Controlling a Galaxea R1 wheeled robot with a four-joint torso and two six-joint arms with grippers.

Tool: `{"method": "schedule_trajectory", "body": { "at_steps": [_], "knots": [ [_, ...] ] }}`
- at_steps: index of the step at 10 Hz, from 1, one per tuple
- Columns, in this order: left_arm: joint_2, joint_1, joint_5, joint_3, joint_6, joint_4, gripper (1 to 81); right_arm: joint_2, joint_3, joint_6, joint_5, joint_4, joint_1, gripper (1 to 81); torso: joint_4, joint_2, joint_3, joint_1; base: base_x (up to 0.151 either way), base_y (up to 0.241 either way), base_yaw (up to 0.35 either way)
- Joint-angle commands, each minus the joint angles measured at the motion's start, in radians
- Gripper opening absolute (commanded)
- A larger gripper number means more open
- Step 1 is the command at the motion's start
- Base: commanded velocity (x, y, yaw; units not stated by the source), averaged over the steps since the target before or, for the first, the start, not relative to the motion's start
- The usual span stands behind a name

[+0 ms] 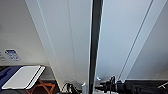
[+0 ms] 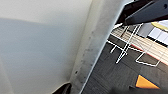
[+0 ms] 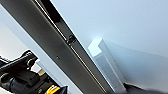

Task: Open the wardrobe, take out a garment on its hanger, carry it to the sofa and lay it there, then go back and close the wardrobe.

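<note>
The robot stands very close to the wardrobe, so close that its two white doors fill nearly all of the head view. Between the doors there is a dark, narrow gap from top to bottom, so the doors are a little apart and not fully shut.

The right gripper comes in low from the right on its dark arm, and its tip is just beside the gap, at the edge of the right door. In the right wrist view a small white vertical handle stands out from the right door panel, very near this gripper, with the dark metal edge of the gap next to it. The dark tip of the gripper touches, or almost touches, the end of the handle, but I cannot tell if its fingers are open or closed on it.

The left gripper is low on the other side of the gap, in front of the left door, and near the right gripper. Its fingers are open. In the left wrist view the white door edge is directly before it, and beyond this edge lies dark carpet with a white wire frame standing on it and an orange shape.

To the left of the left gripper, further away, a white flat board lies near an orange frame.
</note>
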Motion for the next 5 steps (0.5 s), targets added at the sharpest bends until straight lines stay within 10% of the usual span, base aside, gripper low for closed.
{"method": "schedule_trajectory", "body": {
  "at_steps": [1, 5],
  "knots": [
    [0.077, -0.023, -0.409, 0.174, -0.012, -0.053, 81.1, 0.069, 0.155, 0.024, 0.057, 0.018, 0.056, 81.1, 0.0, 0.0, 0.0, 0.0, 0.0, 0.0, 0.0],
    [0.043, 0.037, -0.587, 0.115, -0.015, -0.107, 81.1, 0.041, 0.178, 0.026, 0.101, 0.017, 0.025, 81.1, 0.0, 0.0, 0.0, 0.0, 0.0, 0.0, 0.0]
  ]
}}
